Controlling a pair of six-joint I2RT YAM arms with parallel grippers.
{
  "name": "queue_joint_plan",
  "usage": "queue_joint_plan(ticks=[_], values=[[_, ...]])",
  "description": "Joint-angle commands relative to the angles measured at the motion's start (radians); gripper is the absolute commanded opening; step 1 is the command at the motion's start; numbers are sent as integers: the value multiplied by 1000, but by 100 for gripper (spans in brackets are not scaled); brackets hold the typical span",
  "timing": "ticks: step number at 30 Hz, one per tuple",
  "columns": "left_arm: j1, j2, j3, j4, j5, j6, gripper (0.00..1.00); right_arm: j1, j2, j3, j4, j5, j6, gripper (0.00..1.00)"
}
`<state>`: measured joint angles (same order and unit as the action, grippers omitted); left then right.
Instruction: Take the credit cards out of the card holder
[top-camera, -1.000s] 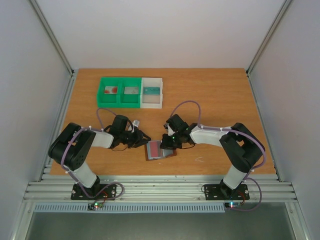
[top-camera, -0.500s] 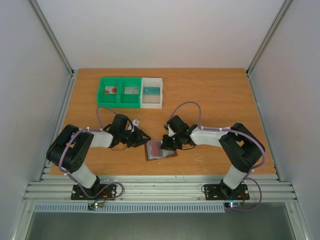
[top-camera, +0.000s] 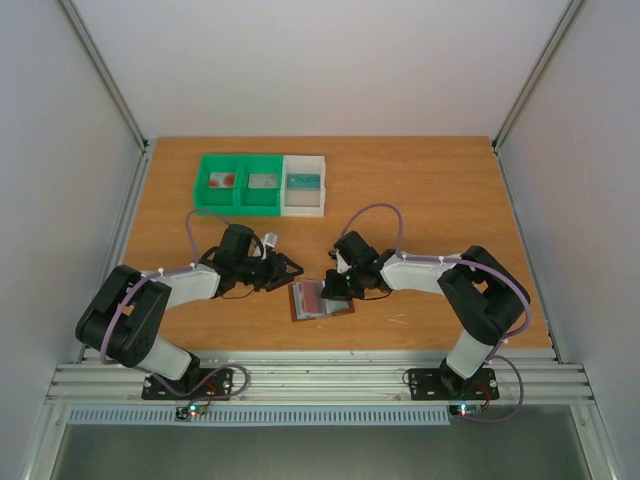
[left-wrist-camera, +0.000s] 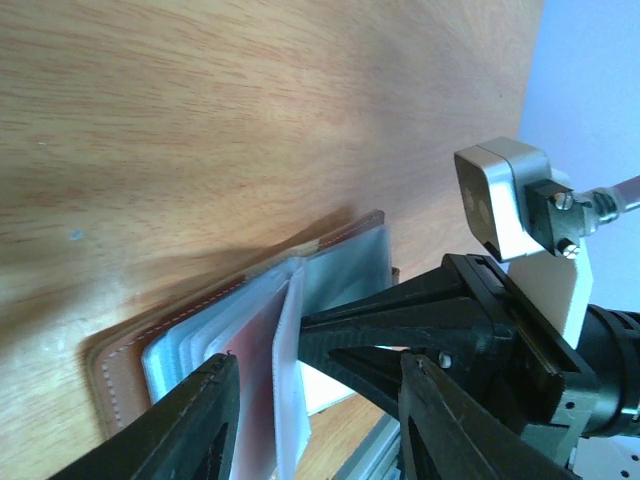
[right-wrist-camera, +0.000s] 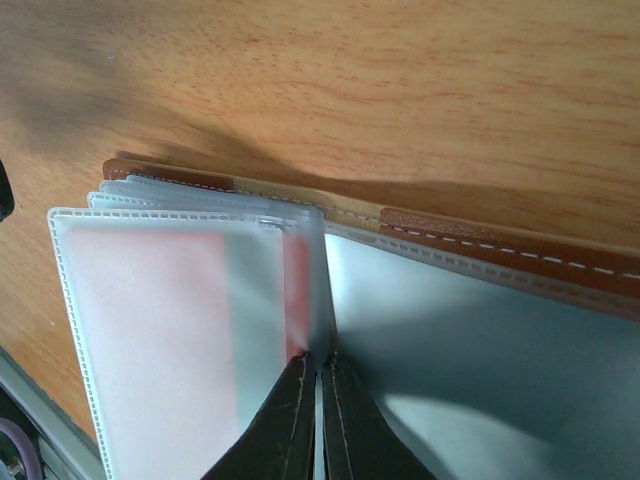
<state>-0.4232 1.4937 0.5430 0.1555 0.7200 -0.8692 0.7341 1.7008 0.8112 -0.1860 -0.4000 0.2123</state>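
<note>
The brown card holder (top-camera: 322, 300) lies open on the table between the arms, its clear plastic sleeves fanned out. A red credit card (top-camera: 311, 293) shows inside a sleeve, also in the left wrist view (left-wrist-camera: 250, 360) and the right wrist view (right-wrist-camera: 296, 280). My right gripper (top-camera: 339, 286) is shut on one clear sleeve leaf (right-wrist-camera: 275, 300) near the spine, holding it upright (right-wrist-camera: 318, 358). My left gripper (top-camera: 287, 270) is open and empty just left of the card holder (left-wrist-camera: 120, 370), its fingers (left-wrist-camera: 205, 420) clear of the raised leaf (left-wrist-camera: 290, 350). Other cards are hidden.
Two green bins (top-camera: 238, 183) and a white bin (top-camera: 304, 185) stand side by side at the back of the table, each with small items inside. The table's near edge and a metal rail (top-camera: 320, 378) lie just in front of the card holder.
My left arm has shifted and its gripper has moved slightly up. The right gripper keeps its hold on the sleeve, nearly still.
</note>
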Motion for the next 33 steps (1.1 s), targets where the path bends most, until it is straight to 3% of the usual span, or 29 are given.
queue_joint_plan(ticks=[1, 13, 27, 33], values=[[-19, 3, 12, 86, 26, -50, 45, 4, 13, -22, -12, 35, 9, 4], [-51, 83, -12, 211, 37, -121, 41, 5, 8, -24, -12, 37, 9, 4], [-54, 77, -33, 222, 41, -129, 45, 4, 10, -27, -7, 37, 15, 3], [-53, 22, -44, 143, 31, -93, 46, 5, 8, -30, -9, 38, 15, 3]])
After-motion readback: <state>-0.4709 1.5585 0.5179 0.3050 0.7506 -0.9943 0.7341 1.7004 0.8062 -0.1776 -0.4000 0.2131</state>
